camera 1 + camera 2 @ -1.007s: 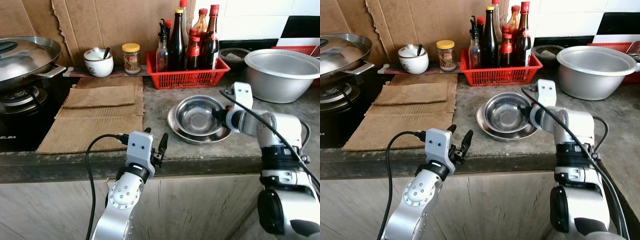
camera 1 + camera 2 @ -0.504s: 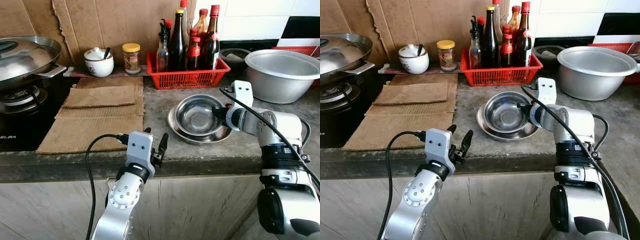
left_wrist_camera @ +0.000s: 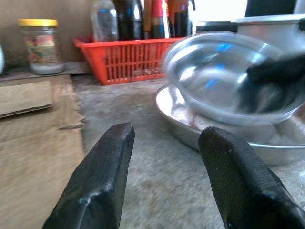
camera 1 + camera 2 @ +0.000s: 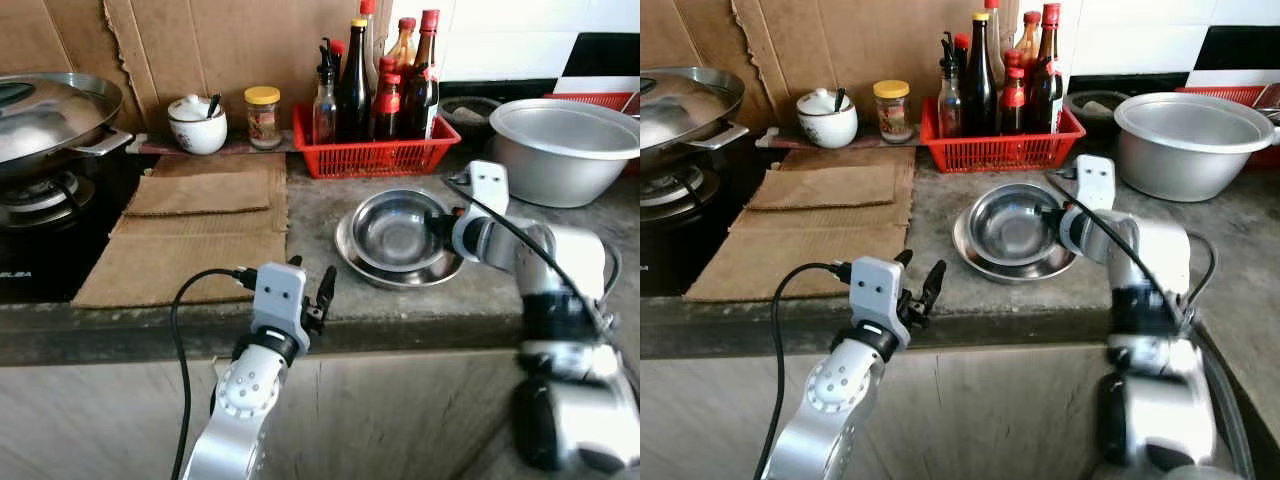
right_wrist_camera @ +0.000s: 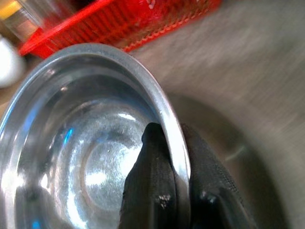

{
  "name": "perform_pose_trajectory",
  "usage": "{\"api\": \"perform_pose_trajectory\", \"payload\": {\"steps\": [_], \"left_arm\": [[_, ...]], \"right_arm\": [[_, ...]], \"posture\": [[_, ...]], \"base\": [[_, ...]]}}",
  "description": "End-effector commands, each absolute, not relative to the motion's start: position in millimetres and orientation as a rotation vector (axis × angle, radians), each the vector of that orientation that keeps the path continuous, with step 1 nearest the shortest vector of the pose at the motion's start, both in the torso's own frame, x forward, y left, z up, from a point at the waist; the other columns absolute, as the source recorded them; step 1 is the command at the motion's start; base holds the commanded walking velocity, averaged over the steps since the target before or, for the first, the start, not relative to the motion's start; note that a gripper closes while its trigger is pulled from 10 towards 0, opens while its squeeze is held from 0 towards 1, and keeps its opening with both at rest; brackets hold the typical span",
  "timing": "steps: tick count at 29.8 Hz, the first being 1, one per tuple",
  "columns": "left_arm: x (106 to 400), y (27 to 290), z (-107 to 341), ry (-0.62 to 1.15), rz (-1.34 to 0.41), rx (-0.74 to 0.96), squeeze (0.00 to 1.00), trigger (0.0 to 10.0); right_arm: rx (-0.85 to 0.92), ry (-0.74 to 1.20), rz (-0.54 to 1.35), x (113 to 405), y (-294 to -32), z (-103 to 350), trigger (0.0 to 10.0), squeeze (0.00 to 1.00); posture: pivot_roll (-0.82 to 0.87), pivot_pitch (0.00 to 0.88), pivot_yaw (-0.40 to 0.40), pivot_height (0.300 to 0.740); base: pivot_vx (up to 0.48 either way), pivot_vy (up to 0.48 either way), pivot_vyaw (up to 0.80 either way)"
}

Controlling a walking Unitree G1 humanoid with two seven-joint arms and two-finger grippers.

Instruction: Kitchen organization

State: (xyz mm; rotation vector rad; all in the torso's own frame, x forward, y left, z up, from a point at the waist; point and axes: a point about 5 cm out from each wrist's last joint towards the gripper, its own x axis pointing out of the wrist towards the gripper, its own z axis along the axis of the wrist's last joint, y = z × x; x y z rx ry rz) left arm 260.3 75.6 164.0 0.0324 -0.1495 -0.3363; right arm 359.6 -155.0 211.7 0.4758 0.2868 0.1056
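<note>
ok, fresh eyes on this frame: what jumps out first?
The right gripper pinching the rim of the steel bowl, which sits in a wider steel dish mid-counter. Behind it, the red basket of dark bottles stands out against the cardboard-lined wall. The left gripper hovers open at the counter's front edge.

I'm looking down at a grey stone countertop [image 4: 310, 210], mottled and worn, running across the middle of the frame. Its dark front edge crosses the lower third, and below that sit pale wood-grain cabinet fronts [image 4: 90, 420]. Along the top left, torn brown cardboard [image 4: 200, 45] is propped against the wall as a backsplash. In the upper right the wall is white tile [image 4: 500, 35] with one black tile [image 4: 605, 55] at the far corner. At the left edge a black gas stove [image 4: 40, 230] is set into the counter. Light is soft and even.
</note>
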Motion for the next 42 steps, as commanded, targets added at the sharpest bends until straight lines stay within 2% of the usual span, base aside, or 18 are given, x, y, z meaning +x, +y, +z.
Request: {"api": "perform_pose_trajectory", "payload": {"steps": [1, 12, 17, 21, 25, 33, 42], "left_arm": [[261, 75, 165, -0.147, -0.337, 0.034, 0.00, 10.0], [261, 75, 165, -0.147, -0.334, 0.032, 0.00, 10.0], [261, 76, 168, -0.158, -0.326, 0.029, 0.00, 10.0], [261, 75, 173, -0.178, -0.328, 0.020, 0.00, 10.0], [261, 74, 178, -0.193, -0.331, 0.010, 0.00, 10.0], [264, 74, 182, -0.217, -0.342, 0.022, 0.00, 10.0], [266, 70, 183, -0.240, -0.375, 0.085, 0.00, 10.0]], "right_arm": [[0.511, 0.193, 0.075, 359, -165, 229, 0.0, 0.00], [0.521, 0.127, 0.051, 354, -163, 236, 0.0, 0.00], [0.335, -0.064, 0.009, 346, -171, 259, 0.0, 0.00], [0.057, -0.264, -0.078, 329, -173, 277, 0.0, 0.00], [-0.031, -0.322, -0.092, 315, -170, 275, 0.0, 0.00], [-0.062, -0.342, -0.124, 297, -168, 256, 0.0, 0.00], [-0.135, -0.367, -0.155, 290, -164, 252, 0.0, 0.00]], "posture": [[0.03, 0.037, -0.027, 0.740], [0.02, 0.039, -0.027, 0.740], [0.03, 0.037, -0.028, 0.740], [0.02, 0.033, -0.029, 0.740], [0.02, 0.029, -0.026, 0.740], [0.01, 0.015, -0.013, 0.740], [0.00, 0.002, -0.005, 0.740]], "base": [[0.000, 0.000, 0.00], [0.000, 0.000, 0.00], [0.000, 0.000, 0.00], [0.000, 0.000, 0.00], [0.000, 0.000, 0.00], [0.000, 0.298, -0.80], [0.000, -0.094, -0.80]]}}
